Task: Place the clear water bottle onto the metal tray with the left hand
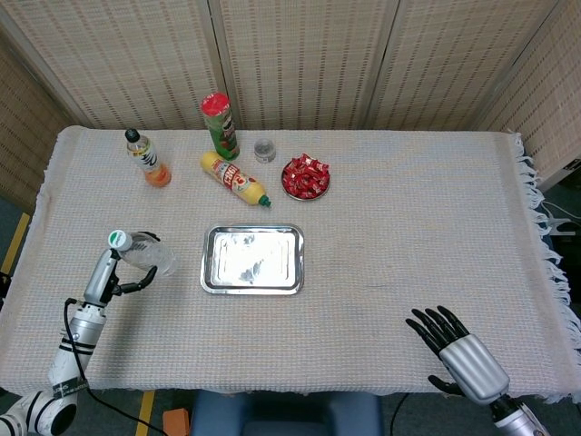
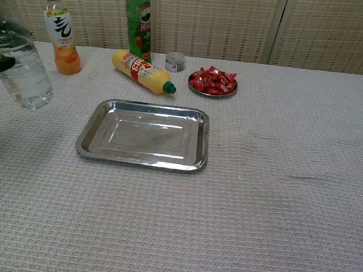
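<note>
Right now I am in the carrying step. I hold the clear water bottle point(image 1: 145, 253) in my left hand point(image 1: 123, 272), with my fingers wrapped around its body. The bottle is up in the air, tilted, with its white cap point(image 1: 117, 239) pointing away from the metal tray point(image 1: 252, 260). In the chest view the bottle point(image 2: 21, 67) hangs above the tabletop point(image 2: 278, 204), just left of the tray point(image 2: 144, 136), not over it yet.

My right hand point(image 1: 454, 352) rests low at the near edge of the tabletop, holding nothing, fingers spread out.

Next I think I need to move the bottle sideways until it is over the bare middle of the tray. Then I should stand it straight, bring it down softly, and only let go once its bottom sits flat. If it goes down tilted it may tip over, I think
</note>
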